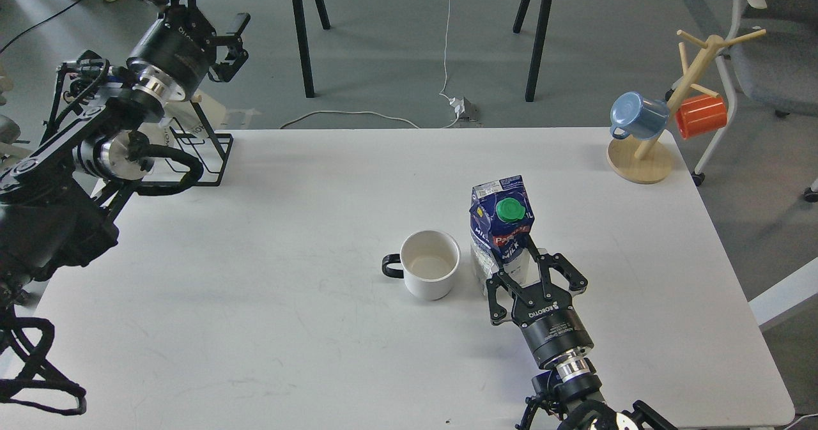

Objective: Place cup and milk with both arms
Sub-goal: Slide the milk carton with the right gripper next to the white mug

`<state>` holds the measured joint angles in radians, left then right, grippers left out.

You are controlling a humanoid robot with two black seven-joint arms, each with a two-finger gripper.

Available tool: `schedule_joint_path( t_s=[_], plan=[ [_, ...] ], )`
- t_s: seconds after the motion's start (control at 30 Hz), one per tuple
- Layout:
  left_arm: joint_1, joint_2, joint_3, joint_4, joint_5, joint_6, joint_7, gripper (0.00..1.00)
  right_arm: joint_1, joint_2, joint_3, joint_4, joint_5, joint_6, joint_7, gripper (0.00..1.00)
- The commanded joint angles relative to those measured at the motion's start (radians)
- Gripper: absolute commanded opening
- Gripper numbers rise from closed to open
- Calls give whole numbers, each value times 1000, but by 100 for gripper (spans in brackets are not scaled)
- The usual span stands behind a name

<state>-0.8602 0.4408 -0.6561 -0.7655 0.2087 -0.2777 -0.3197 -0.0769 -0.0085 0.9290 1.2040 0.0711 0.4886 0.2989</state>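
From the head view, my right gripper [521,270] has its jaws spread around the base of the milk [501,225], which stands upright mid-desk [287,328], just right of the cup [429,264]. My left gripper [233,43] hangs well apart, jaws spread and empty. The carton looks light, its walls crushable: grip low. The ceramic cup looks rigid, breakable; take its rim or black handle.

Single head view, looking forward and steeply down from above the near edge of the white counter [255,289]. Moderately close: most of the counter fills the picture, floor beyond at 12 o'clock, arms entering from 9 and 6 o'clock.
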Motion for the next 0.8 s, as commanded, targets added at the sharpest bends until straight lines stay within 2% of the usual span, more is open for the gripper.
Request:
schedule_joint_path(
  t_s=[0.0, 0.53, 0.6, 0.63, 0.73, 0.77],
  plan=[
    [0, 1, 0, 2, 0, -1, -1, 100, 5, 5, -7, -12, -1, 0, 2, 54],
    [-8, -1, 1, 2, 0, -1, -1, 100, 8, 8, -30, -37, -4, 0, 2, 56],
    [-8, -1, 0, 2, 0, -1, -1, 100, 9, 8, -32, -37, -4, 0, 2, 63],
    [-6, -1, 0, 2, 0, -1, -1, 100, 9, 8, -30, -38, -4, 0, 2, 74],
    [-5, -1, 1, 2, 0, 0, -1, 100, 8, 8, -29, -37, -2, 0, 5, 98],
    [-3, -1, 1, 2, 0, 0, -2, 100, 8, 8, -30, -37, -4, 0, 5, 97]
  ],
)
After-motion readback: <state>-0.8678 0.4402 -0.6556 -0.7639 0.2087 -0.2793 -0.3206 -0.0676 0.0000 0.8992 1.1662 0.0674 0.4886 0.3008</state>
